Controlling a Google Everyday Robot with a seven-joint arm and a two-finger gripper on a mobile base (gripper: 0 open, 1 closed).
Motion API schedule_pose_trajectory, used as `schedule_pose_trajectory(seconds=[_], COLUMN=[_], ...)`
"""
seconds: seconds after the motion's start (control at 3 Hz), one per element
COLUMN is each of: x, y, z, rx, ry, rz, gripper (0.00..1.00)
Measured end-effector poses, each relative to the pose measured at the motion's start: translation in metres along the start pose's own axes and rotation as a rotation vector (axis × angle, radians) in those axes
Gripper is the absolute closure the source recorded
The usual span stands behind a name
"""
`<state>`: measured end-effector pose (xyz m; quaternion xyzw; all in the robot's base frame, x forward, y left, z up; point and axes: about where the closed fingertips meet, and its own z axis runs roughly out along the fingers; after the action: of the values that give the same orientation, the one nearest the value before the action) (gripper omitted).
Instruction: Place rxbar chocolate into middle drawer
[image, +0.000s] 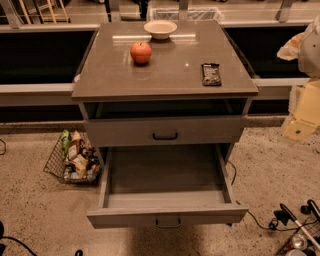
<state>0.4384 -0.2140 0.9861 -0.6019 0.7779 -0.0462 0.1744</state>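
My gripper, state can't tell, sits past the right edge of the grey bench; flat dark-wrapped rxbar chocolate near its front-right corner; wide grey wooden middle drawer open.

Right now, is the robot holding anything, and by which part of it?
Nothing that I can see. The pale end effector hangs at the right edge, apart from the small dark-wrapped chocolate bar, which lies free on the grey cabinet top.

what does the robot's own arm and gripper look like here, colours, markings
Only a slice shows at the right edge, beside the cabinet. The arm has a rounded off-white casing; the gripper below it is blocky, pale cream-yellow, with one small dark round mark near its lower end. No cables show on it.
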Motion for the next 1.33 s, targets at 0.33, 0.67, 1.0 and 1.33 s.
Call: schedule_pose_trajectory(seconds=[0.33,0.67,1.0,1.33], x=[0.0,-0.01,-0.01,-0.011], y=[0.0,-0.016,-0.016,-0.059], z=[0.0,0.011,0.011,0.032], rx=[0.0,0.007,0.007,0.043], ry=[0.0,-0.056,-0.056,-0.113], rz=[0.0,0.03,0.03,0.127], gripper=[0.0,0.0,0.0,0.0])
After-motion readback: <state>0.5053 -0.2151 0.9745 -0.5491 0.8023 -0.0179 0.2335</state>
